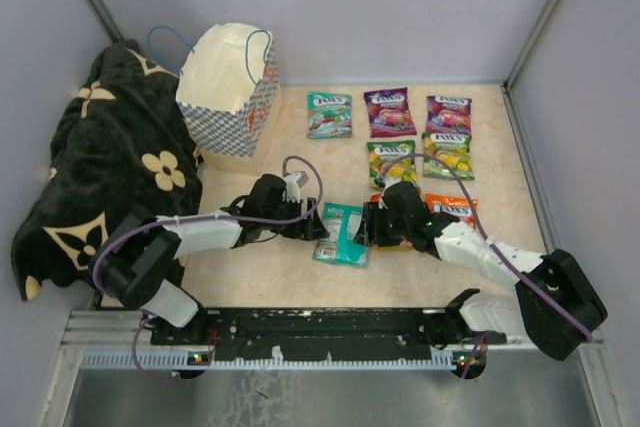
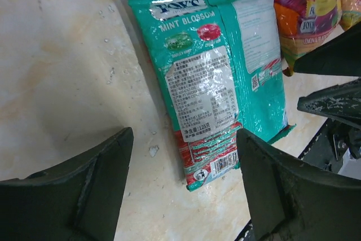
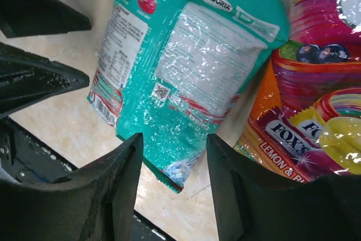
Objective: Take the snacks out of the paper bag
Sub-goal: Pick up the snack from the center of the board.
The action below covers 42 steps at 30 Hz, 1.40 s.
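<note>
My left fingers point(image 2: 67, 196) are spread wide and hold nothing. They hover over the near end of a teal snack packet point(image 2: 214, 77) that lies flat, back side up, on the desk point(image 2: 56, 55). My right fingers point(image 3: 107, 196) are apart too, with the packet's corner in the gap between them. An orange packet point(image 3: 316, 111) lies just beside it. The paper bag point(image 1: 225, 97) stands upright at the far left against the blanket point(image 1: 100, 167), with six more packets point(image 1: 389, 112) laid out to its right.
</note>
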Motion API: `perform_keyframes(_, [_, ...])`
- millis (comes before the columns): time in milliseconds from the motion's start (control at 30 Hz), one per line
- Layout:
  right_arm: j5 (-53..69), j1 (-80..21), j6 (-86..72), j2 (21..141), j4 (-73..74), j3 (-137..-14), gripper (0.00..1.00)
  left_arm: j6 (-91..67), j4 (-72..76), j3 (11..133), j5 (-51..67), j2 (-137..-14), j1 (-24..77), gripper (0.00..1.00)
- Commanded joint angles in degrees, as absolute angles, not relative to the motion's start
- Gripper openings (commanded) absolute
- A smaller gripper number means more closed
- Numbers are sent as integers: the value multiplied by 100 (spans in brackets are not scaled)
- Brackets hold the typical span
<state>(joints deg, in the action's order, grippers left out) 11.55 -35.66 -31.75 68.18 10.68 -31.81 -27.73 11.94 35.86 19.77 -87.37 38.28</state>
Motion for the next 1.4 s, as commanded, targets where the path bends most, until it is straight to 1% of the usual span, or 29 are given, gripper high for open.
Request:
perform_keyframes(0, [724, -3632, -3300, 6893, 1017, -3202, 48, -2960, 1445, 3763, 1880, -8884, 4037, 76])
perform_keyframes(167, [603, -3632, -3275, 7232, 933, -3109, 44, -3101, 1379, 3815, 1628, -8981, 4207, 67])
perform_keyframes(400, [547, -3630, -3349, 7313, 733, -2948, 42, -3090, 1148, 3865, 1316, -9015, 4409, 63])
perform_keyframes(533, [840, -3639, -3436, 7431, 296, -2809, 40, -3128, 1087, 3922, 1209, -9097, 4455, 57])
perform_keyframes(633, [1055, -3639, -3476, 7589, 4, -2814, 37, -3204, 1089, 3959, 1135, -9131, 4465, 52])
perform_keyframes(667, [1066, -3639, -3484, 7632, -40, -2829, 35, -3222, 1090, 3963, 1097, -9132, 4469, 51])
perform_keyframes(700, [1062, -3639, -3490, 7670, -99, -2855, 31, -3239, 1094, 3971, 1057, -9134, 4473, 49])
perform_keyframes(800, [1076, -3643, -3499, 7760, -211, -2978, 23, -3257, 1074, 4004, 922, -9163, 4473, 49])
perform_keyframes(867, [1100, -3639, -3483, 7814, -215, -3088, 15, -3250, 1053, 4028, 810, -9186, 4469, 49])
perform_keyframes(933, [1062, -3644, -3437, 7846, -188, -3214, 5, -3254, 1058, 4043, 711, -9194, 4474, 49])
perform_keyframes(967, [1025, -3640, -3412, 7853, -171, -3313, 0, -3246, 1071, 4059, 666, -9193, 4466, 49])
perform_keyframes(1033, [947, -3639, -3346, 7884, -40, -3531, 0, -3168, 1045, 4138, 529, -9166, 4457, 54])
perform_keyframes(1067, [894, -3639, -3300, 7898, 50, -3670, 0, -3125, 948, 4211, 436, -9132, 4454, 61])
perform_keyframes(1133, [796, -3640, -3187, 7897, 334, -3972, 0, -3024, 512, 4489, 184, -9038, 4443, 79])
perform_keyframes(1200, [673, -3641, -3011, 7851, 753, -4325, 0, -2958, -18, 4808, -11, -8893, 4411, 89])
perform_keyframes(1367, [15, -3639, -2245, 8133, 2507, -5688, 0, -2914, -1018, 5356, -373, -8233, 4306, 98])
